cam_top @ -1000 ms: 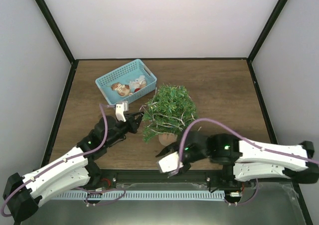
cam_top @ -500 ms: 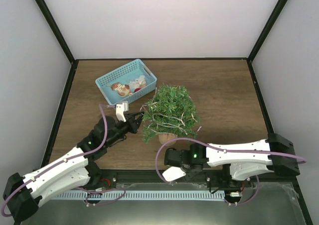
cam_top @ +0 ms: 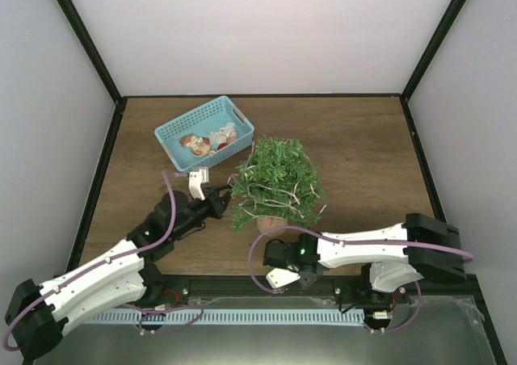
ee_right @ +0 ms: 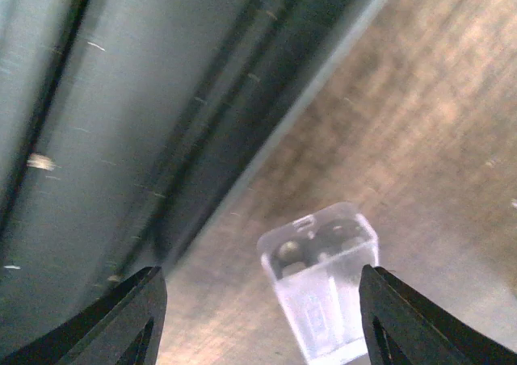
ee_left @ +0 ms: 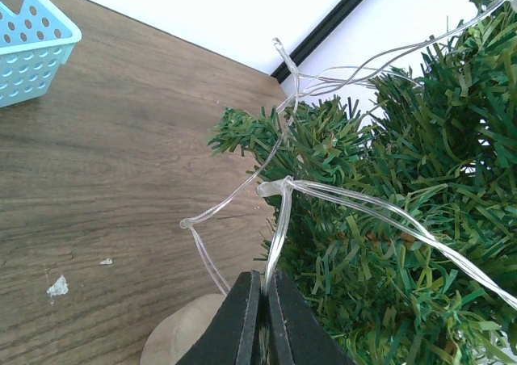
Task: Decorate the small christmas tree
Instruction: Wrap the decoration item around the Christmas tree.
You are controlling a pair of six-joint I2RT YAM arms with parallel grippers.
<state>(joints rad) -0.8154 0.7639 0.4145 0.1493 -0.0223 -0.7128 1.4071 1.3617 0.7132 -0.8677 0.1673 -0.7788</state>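
The small christmas tree [cam_top: 276, 179] stands mid-table in its brown pot [cam_top: 271, 223], with a clear light string [cam_top: 283, 194] draped over its branches. My left gripper [cam_top: 221, 199] is at the tree's left side. In the left wrist view it [ee_left: 263, 278] is shut on a strand of the light string [ee_left: 279, 220], next to the green branches [ee_left: 404, 228] and the pot [ee_left: 179, 334]. My right gripper [cam_top: 284, 274] is low at the table's front edge. In the right wrist view it [ee_right: 262, 316] is open around a clear plastic battery box [ee_right: 321, 280], which lies close to the right finger [ee_right: 400, 320].
A light-blue basket [cam_top: 174, 127] holding several ornaments stands at the back left, behind the tree; its corner [ee_left: 32, 50] shows in the left wrist view. The metal front rail [ee_right: 97, 123] runs just past the right gripper. Black frame posts stand at the table's corners.
My right arm has swung from beside the pot down to the table's front edge, over the clear box. The left arm and the tree have stayed where they were.
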